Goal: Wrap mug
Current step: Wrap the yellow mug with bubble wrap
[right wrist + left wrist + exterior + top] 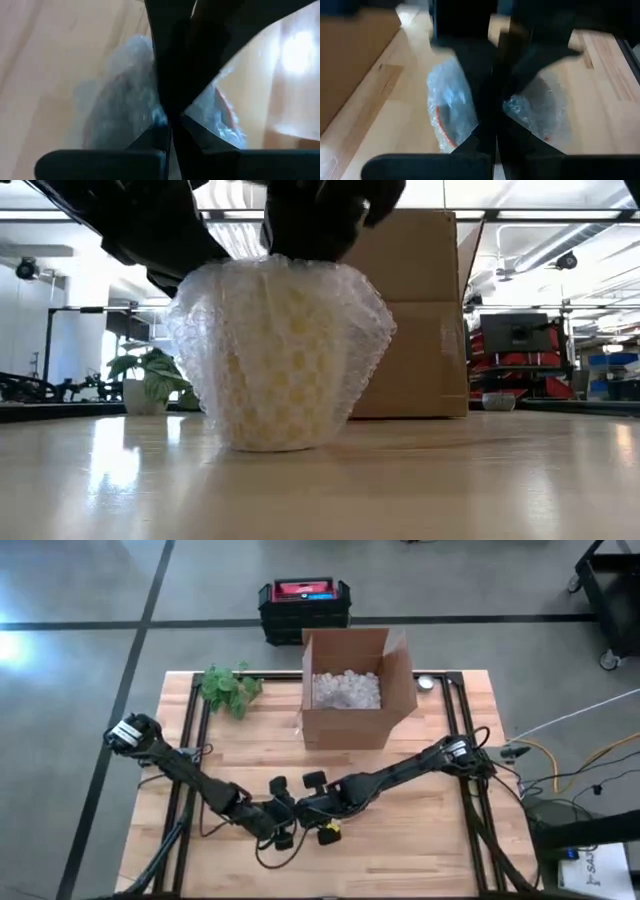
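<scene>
Wooden tabletop (420, 840) carries the bubble-wrapped mug (278, 350) directly beneath both tools; left tool (495, 131) and right tool (171, 121) are each pinched tight on its bubble wrap (345, 310).

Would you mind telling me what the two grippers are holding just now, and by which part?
Both the left gripper and the right gripper are shut on the bubble wrap, pinching it where it is gathered over the top of the mug.
</scene>
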Tool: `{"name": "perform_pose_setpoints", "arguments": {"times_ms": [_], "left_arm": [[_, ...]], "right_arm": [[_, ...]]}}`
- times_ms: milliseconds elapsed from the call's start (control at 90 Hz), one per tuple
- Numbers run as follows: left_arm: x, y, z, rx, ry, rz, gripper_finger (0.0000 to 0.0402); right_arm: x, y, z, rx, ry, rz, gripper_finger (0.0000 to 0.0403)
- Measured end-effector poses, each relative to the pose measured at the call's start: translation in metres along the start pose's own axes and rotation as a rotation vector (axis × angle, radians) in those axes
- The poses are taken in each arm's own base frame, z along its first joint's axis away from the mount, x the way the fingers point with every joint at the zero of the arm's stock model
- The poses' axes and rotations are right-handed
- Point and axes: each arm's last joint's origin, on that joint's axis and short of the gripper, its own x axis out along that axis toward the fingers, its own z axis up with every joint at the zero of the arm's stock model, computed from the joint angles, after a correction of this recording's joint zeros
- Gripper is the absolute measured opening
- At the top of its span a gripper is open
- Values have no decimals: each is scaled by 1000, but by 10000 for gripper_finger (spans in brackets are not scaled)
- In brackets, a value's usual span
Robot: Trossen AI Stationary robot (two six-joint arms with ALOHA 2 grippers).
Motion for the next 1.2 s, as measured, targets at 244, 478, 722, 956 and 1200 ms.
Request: {"name": "perform_pose_setpoints", "arguments": {"times_ms": [244,478,722,956,1200], "left_arm": [[-23,3,17,-16,-11,-66,0],[-44,-3,24,-42,78,-322,0],[-23,7,17,-23,10,-65,0],[0,10,8,-46,88,-110,0],[12,7,0,-34,98,-99,0]], "right_arm": [[6,1,-6,19,15,10,2],[1,1,1,-1,-3,12,2],[-1,1,6,-10,-29,18,2],[0,1,6,-10,-28,17,2],[-20,2,12,-33,31,23,2]]}}
